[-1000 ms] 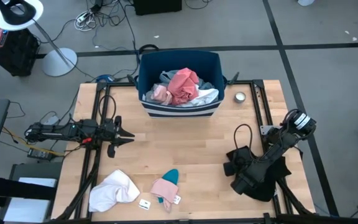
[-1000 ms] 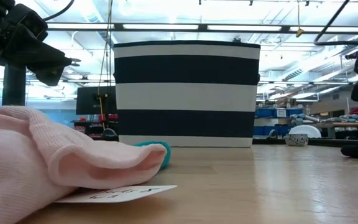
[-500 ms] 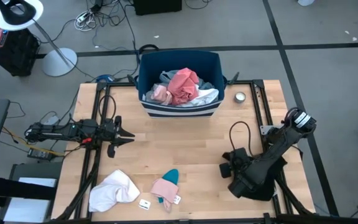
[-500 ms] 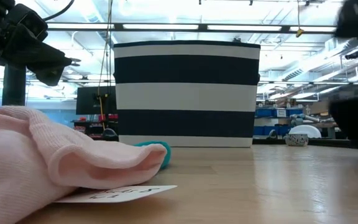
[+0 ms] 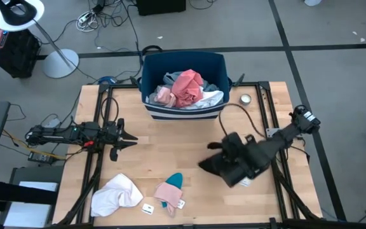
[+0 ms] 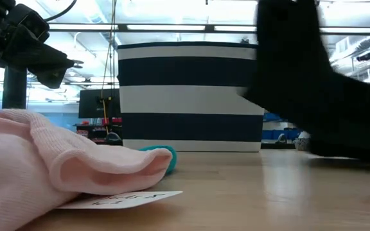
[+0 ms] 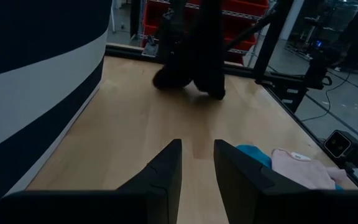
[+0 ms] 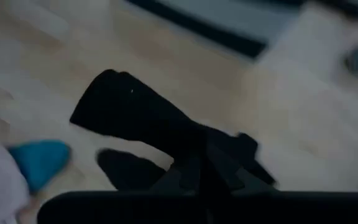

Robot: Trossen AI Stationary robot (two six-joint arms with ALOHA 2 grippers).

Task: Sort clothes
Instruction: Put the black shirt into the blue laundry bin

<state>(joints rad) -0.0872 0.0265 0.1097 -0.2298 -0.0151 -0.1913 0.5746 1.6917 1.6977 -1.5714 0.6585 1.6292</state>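
Observation:
A black garment (image 5: 216,166) hangs bunched from my right gripper (image 5: 229,162), which is shut on it over the table's middle right. It also shows in the low view (image 6: 313,83) and the left wrist view (image 7: 194,53). The dark blue striped bin (image 5: 183,111) at the far middle holds salmon-red (image 5: 186,88), pink and pale clothes. A white garment (image 5: 116,194), a pink one (image 5: 166,191) and a teal one (image 5: 175,179) lie flat near the front edge. My left gripper (image 5: 131,138) waits open at the left. My right gripper pinches a bunched part of the black garment (image 8: 197,155) between its fingers, coming slanting down from the table's right. The cloth hangs slack below and ahead of the fingers. Whether its lower end (image 7: 188,84) touches the table I cannot tell.
A small round metal tin (image 5: 245,99) sits right of the bin. White tags (image 5: 149,208) lie beside the pink garment. Black frame rails (image 5: 269,114) run along both table sides. Bare wood lies between the bin and the front garments.
My right gripper has swung from the near right corner toward the table's middle and up, taking the black garment with it. The garment, which lay spread on the table, is now raised and bunched below the gripper.

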